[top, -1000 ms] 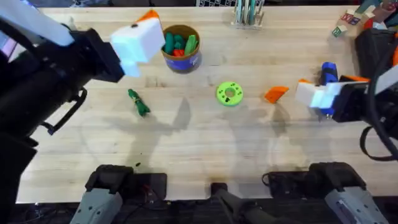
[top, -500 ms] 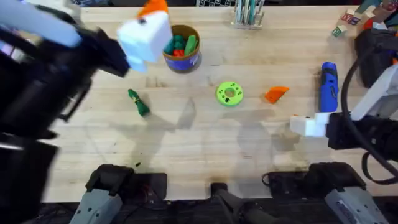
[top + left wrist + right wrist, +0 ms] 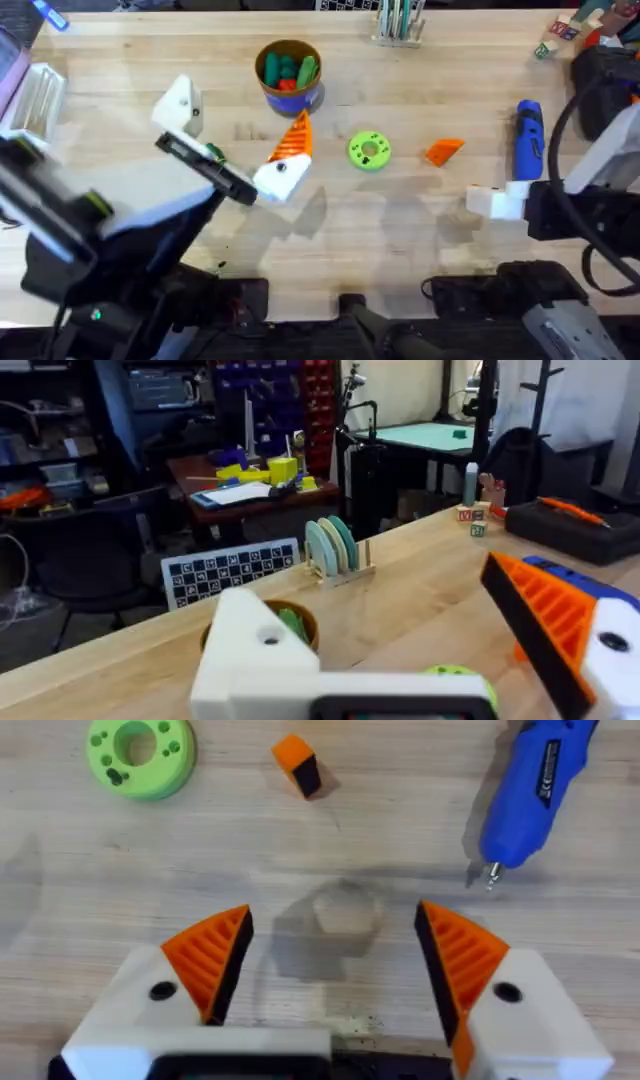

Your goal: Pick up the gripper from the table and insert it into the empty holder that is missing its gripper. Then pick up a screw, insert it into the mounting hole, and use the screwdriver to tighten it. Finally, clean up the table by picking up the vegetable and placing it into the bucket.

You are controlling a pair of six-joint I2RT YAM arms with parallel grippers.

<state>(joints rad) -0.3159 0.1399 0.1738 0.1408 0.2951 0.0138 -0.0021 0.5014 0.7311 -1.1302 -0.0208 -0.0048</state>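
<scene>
The loose orange gripper (image 3: pixel 444 150) (image 3: pixel 297 765) lies on the table right of the green disc (image 3: pixel 369 150). My left gripper (image 3: pixel 240 112) (image 3: pixel 400 630) hovers open in front of the bucket (image 3: pixel 289 75). One of its jaws is a bare white holder (image 3: pixel 183 105) (image 3: pixel 260 650), and the other carries an orange finger (image 3: pixel 295 138) (image 3: pixel 545 625). The blue screwdriver (image 3: pixel 527 140) (image 3: pixel 530 785) lies at the right. My right gripper (image 3: pixel 497 200) (image 3: pixel 335 950) hangs open above bare wood, nothing between its fingers. A green bit of the vegetable (image 3: pixel 213 152) peeks out beside the left arm.
The bucket holds several toy vegetables. A rack of discs (image 3: pixel 398 22) and toy blocks (image 3: pixel 560 35) stand along the far edge. A dark bag (image 3: pixel 605 70) sits at the far right. A small dark speck (image 3: pixel 220 265) lies near the front edge.
My left arm swung from the far left toward the table's middle, its gripper now in front of the bucket. My right gripper left the screwdriver on the table, pulled back and now holds still.
</scene>
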